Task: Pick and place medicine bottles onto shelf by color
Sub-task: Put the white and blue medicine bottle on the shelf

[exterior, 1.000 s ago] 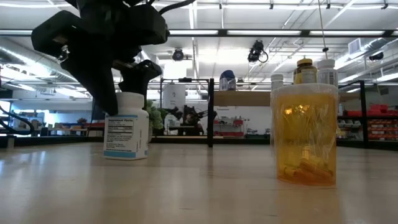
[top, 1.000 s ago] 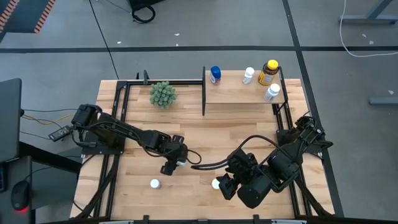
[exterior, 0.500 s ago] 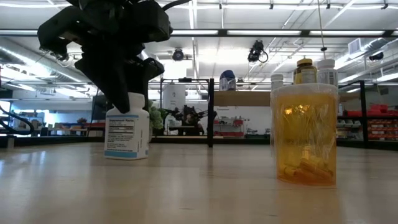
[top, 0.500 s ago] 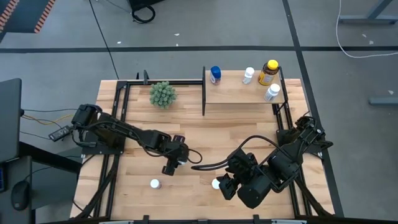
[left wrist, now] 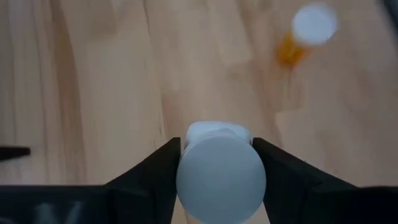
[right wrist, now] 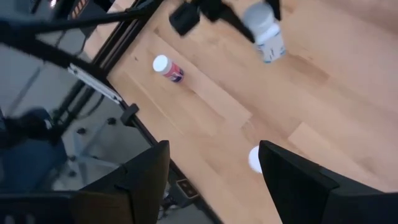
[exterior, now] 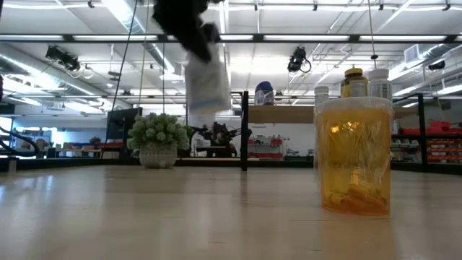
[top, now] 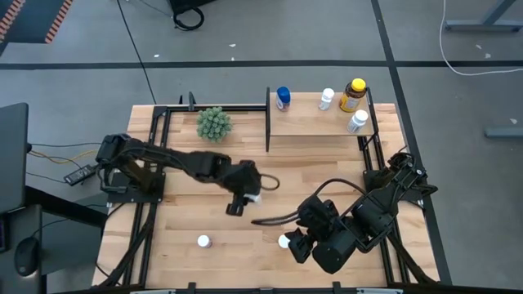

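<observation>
My left gripper (top: pixel 245 194) is over the table's middle, shut on a white medicine bottle (exterior: pixel 206 79) that hangs in the air. My right gripper (right wrist: pixel 214 186) is open near the table's near edge, beside an orange bottle with a white cap (top: pixel 283 241) standing on the table; the low view shows this orange bottle (exterior: pixel 354 155) close up. A purple-labelled bottle (right wrist: pixel 166 68) stands upright near the near edge. The shelf (top: pixel 315 122) at the far right carries a blue bottle (top: pixel 283 98), two white ones (top: pixel 327 99) and an amber yellow-capped one (top: pixel 353 95). My left gripper pinches the white bottle at its capped upper end (left wrist: pixel 221 177) between the two fingers (left wrist: pixel 155 174), coming from above and pointing down. The bottle is lifted clear of the table and hangs below the fingers, tilted (exterior: pixel 208 90).
A green spiky plant (top: pixel 213 123) stands at the far edge, left of the shelf's black upright divider (top: pixel 268 118). Black frame rails (top: pixel 151 163) run along the table's left and right sides. Open wood lies between the grippers and the shelf.
My left gripper, which stood around the white bottle on the table, has lifted it clear and carried it up and toward the table's right and far edge. The bottle now hangs tilted. The right arm kept still.
</observation>
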Available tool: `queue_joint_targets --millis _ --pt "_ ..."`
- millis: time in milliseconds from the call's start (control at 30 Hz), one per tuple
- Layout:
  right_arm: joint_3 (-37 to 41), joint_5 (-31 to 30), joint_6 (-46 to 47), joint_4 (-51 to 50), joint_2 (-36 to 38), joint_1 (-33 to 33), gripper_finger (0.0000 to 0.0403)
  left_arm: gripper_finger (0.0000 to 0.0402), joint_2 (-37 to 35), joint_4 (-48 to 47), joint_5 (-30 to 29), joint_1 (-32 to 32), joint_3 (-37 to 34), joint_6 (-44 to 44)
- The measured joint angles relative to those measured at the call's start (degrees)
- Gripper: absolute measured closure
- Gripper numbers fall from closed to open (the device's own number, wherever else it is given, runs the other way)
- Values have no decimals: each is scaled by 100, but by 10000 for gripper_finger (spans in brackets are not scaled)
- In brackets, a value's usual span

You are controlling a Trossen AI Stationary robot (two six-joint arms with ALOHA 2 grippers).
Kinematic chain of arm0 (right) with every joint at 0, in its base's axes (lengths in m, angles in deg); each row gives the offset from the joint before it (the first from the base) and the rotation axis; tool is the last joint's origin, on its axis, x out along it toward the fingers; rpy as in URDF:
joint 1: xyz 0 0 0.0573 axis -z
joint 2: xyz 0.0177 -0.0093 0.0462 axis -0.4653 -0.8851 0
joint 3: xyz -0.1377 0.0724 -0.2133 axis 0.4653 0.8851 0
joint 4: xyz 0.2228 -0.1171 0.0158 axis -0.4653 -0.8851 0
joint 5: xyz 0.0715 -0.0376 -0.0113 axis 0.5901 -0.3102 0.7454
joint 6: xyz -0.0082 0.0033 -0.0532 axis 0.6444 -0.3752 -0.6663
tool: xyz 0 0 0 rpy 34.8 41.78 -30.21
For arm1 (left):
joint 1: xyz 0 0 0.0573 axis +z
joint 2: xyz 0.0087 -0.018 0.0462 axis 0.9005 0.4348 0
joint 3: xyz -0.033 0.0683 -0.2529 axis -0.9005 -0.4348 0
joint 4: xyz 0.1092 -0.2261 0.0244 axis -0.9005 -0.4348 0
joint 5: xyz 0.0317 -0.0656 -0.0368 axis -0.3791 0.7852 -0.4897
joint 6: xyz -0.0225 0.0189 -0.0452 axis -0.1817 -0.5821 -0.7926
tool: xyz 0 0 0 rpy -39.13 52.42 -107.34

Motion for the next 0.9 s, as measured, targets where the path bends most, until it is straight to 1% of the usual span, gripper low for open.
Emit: queue_joint_targets --millis 133,300,367,533,667,800,900 --pt "0 -40 -874 2 2 5 148 224 0 -389 507 59 798 -26" --pt "0 -49 -1541 2 2 150 147 194 -2 -823 886 37 1778 -349" --pt "0 -94 -1754 3 2 243 147 190 -2 -932 968 42 2154 -530" --pt "0 -166 -2124 132 2 549 147 210 -11 -1174 1018 41 3005 -785" --pt "-97 -191 -2518 426 5 774 134 220 -13 -1426 1018 -33 3203 -791" --pt "-102 -194 -3004 921 13 938 106 201 -7 -1560 1083 -144 3185 -911" --pt "-101 -187 -3243 1095 11 1000 81 192 -7 -1537 1189 -229 3185 -926"
